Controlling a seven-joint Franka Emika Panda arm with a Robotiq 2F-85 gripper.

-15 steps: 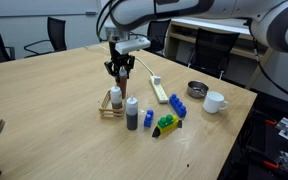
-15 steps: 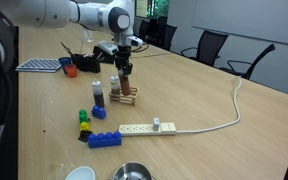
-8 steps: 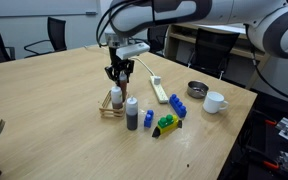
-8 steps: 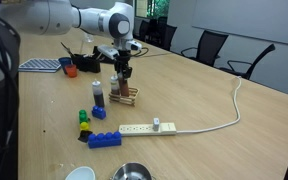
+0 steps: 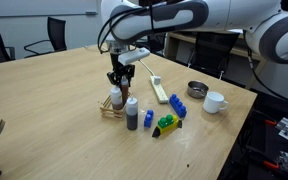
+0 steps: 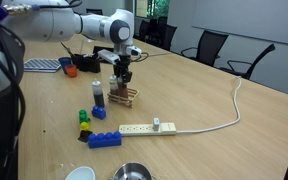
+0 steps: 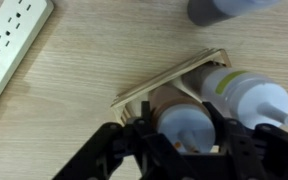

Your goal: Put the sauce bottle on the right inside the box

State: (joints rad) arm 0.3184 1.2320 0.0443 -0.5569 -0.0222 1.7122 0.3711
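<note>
- Sauce bottle in an exterior view: stands upright inside the box, mid-table. The gripper is straight above, down on the bottle's top.
- Same view, surface and room: light wood table, with office chairs behind the far edge. A white-topped dark bottle is just beside the box. Toy blocks, power strip, bowl and mug crowd one side. The opposite side is wide bare tabletop.
- In an exterior view, the sauce bottle is in the box with the gripper on it. The dark bottle is near.
- Same view: toy blocks and power strip lie toward the camera. The strip's cable runs to the table edge. Open table lies beyond, with chairs by a grey wall.
- Wrist view: the gripper has its fingers pinching the sauce bottle from both sides.
- Same view: a white bottle sits right beside it inside the box. The power strip is well apart, with bare wood between.
</note>
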